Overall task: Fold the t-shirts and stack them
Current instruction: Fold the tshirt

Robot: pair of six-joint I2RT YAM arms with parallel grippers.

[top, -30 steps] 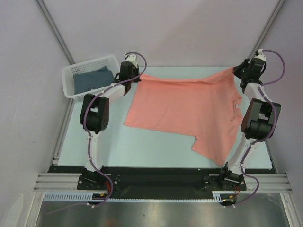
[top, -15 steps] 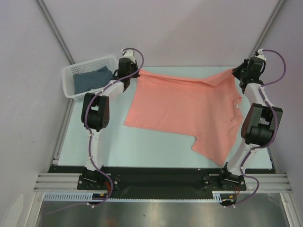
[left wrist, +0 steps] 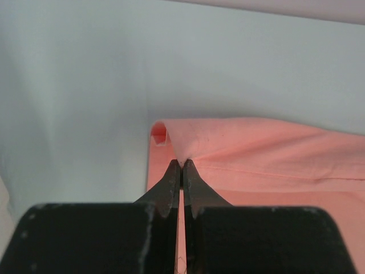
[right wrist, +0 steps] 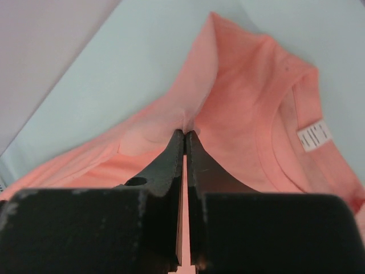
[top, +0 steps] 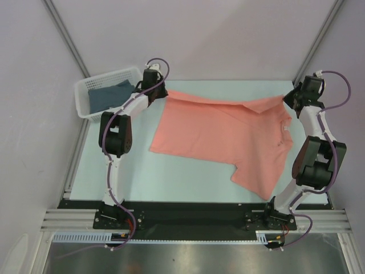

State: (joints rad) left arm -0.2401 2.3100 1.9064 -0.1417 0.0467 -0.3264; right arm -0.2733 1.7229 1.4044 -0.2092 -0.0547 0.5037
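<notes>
A salmon-pink t-shirt lies spread across the table, collar to the right, its far edge folded over in a narrow band. My left gripper is shut on the shirt's far-left corner, cloth pinched at the fingertips. My right gripper is shut on the far-right part of the pink t-shirt near the shoulder, the white neck label just right of it. A dark slate-blue t-shirt sits crumpled in the basket.
A white plastic lattice basket stands at the table's far-left corner, close to my left arm. Grey walls rise behind and at both sides. A black rail runs along the near edge by the arm bases.
The right gripper has moved toward the near side of the table with the shirt's far edge, which now lies lower with a narrow folded band. The left gripper has barely moved.
</notes>
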